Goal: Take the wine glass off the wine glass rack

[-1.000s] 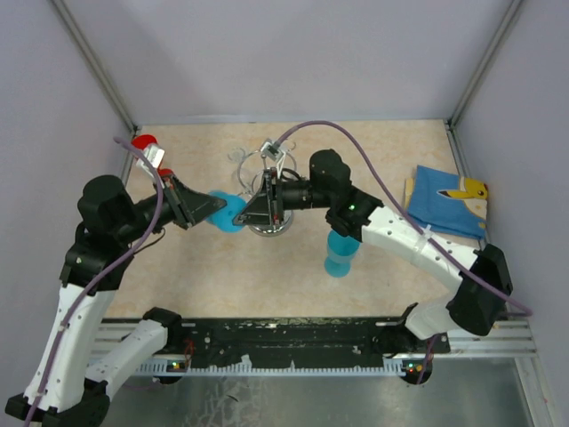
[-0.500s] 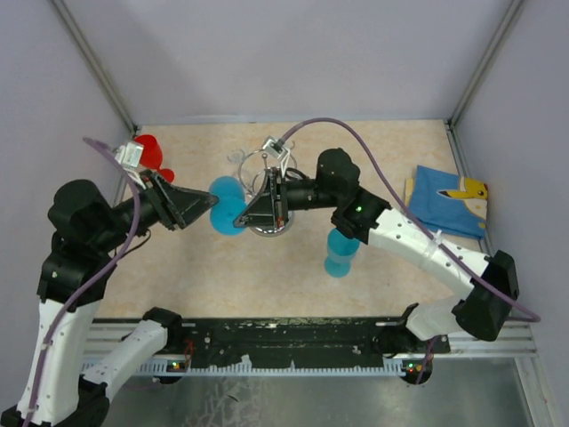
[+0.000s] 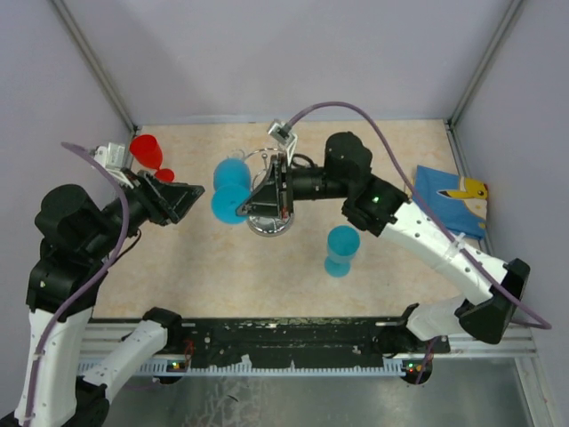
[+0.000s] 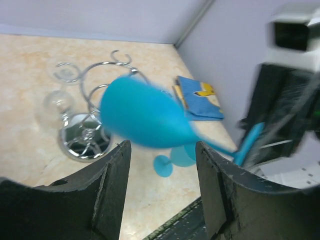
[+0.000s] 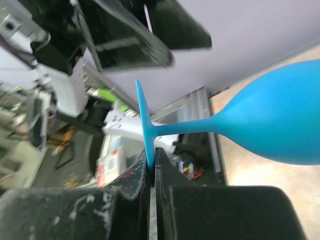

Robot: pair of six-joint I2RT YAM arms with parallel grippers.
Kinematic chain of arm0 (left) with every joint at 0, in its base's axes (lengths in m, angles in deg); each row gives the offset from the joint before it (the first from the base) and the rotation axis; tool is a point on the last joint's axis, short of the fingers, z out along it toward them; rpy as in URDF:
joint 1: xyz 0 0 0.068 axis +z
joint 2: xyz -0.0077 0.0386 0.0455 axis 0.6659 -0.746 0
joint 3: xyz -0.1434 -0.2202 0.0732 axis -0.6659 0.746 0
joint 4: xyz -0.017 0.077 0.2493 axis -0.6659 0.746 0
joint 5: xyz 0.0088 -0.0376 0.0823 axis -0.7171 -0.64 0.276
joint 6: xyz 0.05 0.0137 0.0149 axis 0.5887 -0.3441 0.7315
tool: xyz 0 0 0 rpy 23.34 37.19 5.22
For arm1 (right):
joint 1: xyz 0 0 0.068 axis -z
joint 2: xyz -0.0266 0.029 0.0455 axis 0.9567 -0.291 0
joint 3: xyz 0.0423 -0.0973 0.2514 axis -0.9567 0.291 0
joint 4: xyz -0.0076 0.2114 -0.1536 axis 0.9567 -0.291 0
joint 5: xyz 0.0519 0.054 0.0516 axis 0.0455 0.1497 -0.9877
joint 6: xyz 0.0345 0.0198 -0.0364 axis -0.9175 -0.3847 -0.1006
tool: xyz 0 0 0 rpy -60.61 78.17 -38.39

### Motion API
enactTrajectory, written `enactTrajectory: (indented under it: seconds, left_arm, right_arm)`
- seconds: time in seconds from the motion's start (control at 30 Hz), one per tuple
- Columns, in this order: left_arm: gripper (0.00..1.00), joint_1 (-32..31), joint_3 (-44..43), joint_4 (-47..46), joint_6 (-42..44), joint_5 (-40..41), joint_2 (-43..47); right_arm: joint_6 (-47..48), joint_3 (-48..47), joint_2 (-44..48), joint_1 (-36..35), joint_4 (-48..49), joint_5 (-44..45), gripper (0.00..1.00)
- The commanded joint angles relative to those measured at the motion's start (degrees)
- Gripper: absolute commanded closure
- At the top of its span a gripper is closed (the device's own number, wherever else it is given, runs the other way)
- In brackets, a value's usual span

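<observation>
Top camera looks down on the whole table (image 3: 267,276). Wrist cameras face the blue glass (image 3: 229,200) closely, from opposite sides.

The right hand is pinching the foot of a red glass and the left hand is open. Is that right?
Not quite. The right wrist view shows the right gripper pinching the foot of a blue glass, not a red one. The left gripper is open, as you said.

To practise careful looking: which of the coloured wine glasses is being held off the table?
The blue glass lying sideways, its foot pinched in the right gripper. The other blue glass and the red glass stand on the table.
</observation>
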Motion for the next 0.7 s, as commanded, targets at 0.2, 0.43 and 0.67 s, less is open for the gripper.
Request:
enactTrajectory:
  seconds: [0.2, 0.43, 0.67]
  left_arm:
    - [0.4, -0.11, 7.68, -2.2, 4.43, 11.68, 0.03]
    - [0.38, -0.11, 7.66, -2.21, 6.05, 12.61, -0.31]
    - [0.38, -0.11, 10.92, -5.14, 4.05, 8.35, 0.02]
  right_arm:
    - [30.74, -33.46, -0.6, 2.28, -44.29, 45.25, 1.0]
    - [38.55, -39.77, -13.13, 17.83, -49.32, 64.43, 1.0]
    - [52.32, -47.52, -32.85, 20.12, -46.63, 89.34, 1.0]
